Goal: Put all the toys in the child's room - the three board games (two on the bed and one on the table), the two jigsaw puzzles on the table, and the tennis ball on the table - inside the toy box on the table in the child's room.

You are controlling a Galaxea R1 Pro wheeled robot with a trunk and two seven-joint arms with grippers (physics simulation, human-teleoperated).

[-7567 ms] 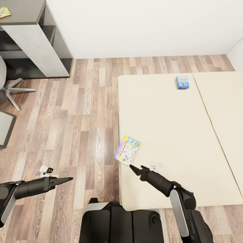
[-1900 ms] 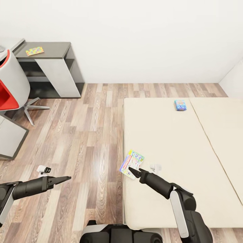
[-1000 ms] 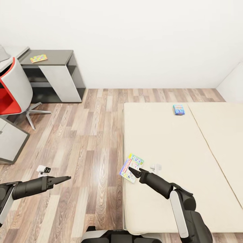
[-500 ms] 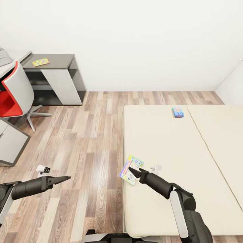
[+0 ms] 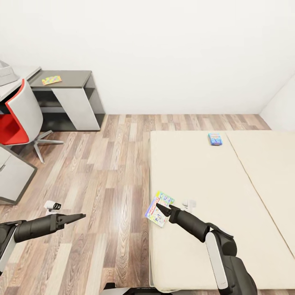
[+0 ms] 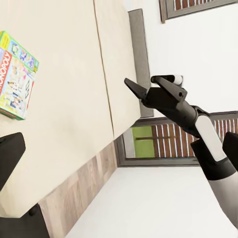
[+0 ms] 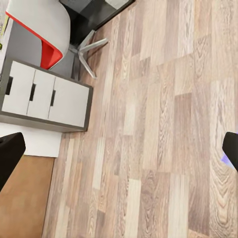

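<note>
On the beige bed (image 5: 196, 180), a green-edged board game (image 5: 160, 203) lies flat at the left edge, also seen as a board game (image 6: 16, 74) in the left wrist view. My right gripper (image 5: 162, 209) hangs over it, open and holding nothing; it shows from the side as the right gripper (image 6: 148, 89). A small blue board game (image 5: 215, 139) rests far up the bed. One jigsaw puzzle (image 5: 51, 80) lies on the table's (image 5: 73, 78) dark section. My left gripper (image 5: 78, 216) hovers open over the floor. The tennis ball is out of view. The toy box cannot be made out.
A red and grey swivel chair (image 5: 18, 119) stands before the table, with a grey drawer cabinet (image 5: 10, 178) nearer me; both appear as the chair (image 7: 44, 29) and cabinet (image 7: 42, 99) in the right wrist view. Wood-plank floor (image 5: 106, 172) runs between bed and table.
The whole picture has shifted down as the camera moved, bringing more wall, table and chair into view. Both arms keep their places in the picture. The board games lie where they were.
</note>
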